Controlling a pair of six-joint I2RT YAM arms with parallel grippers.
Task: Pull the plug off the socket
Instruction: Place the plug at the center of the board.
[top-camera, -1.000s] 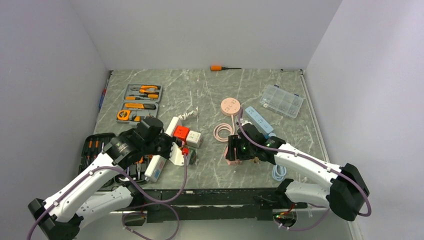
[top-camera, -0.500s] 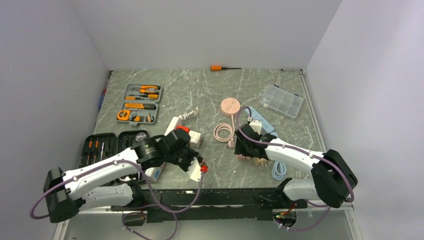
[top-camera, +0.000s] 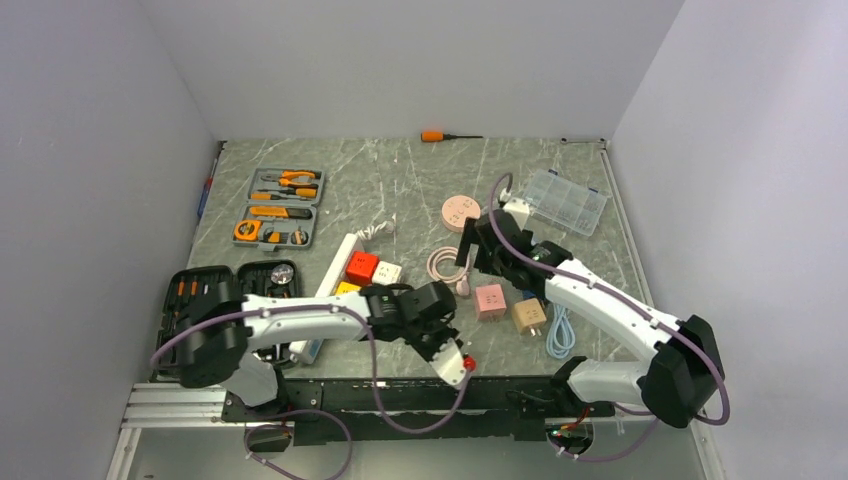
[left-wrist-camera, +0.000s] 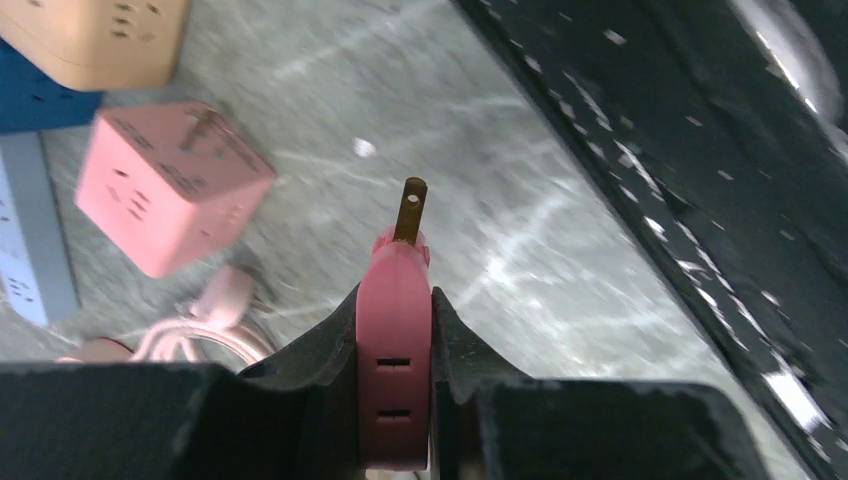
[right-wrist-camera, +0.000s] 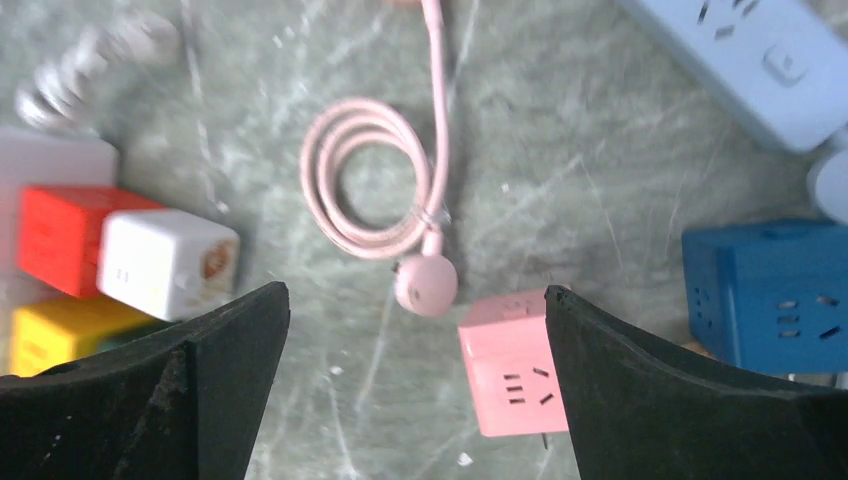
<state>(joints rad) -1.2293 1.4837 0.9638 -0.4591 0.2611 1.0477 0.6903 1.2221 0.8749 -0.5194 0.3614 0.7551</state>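
Observation:
A long white power strip, lies left of centre with a red cube (top-camera: 361, 265), a white cube (top-camera: 387, 272) and a yellow cube (top-camera: 345, 290) beside it. The socket, a pink cube, shows in the right wrist view. My left gripper (top-camera: 458, 362) is at the table's front edge, well right of the strip. It is shut on a flat pink plug (left-wrist-camera: 393, 340) whose brass prong (left-wrist-camera: 411, 205) points free over the table. My right gripper (top-camera: 478, 250) hangs open above the pink cube (right-wrist-camera: 510, 375), holding nothing.
A pink cable coil (right-wrist-camera: 375, 180) with a round pink plug (right-wrist-camera: 425, 283), a blue cube (right-wrist-camera: 770, 295) and a light-blue strip (right-wrist-camera: 760, 60) lie under the right arm. A tan cube (top-camera: 528, 315), tool cases (top-camera: 282, 205), a clear box (top-camera: 565, 200) and a screwdriver (top-camera: 445, 135) sit around.
My left gripper carried the pink plug away from the white strip, rightward to the front edge. My right gripper opened, left the pink cube on the table and moved farther back.

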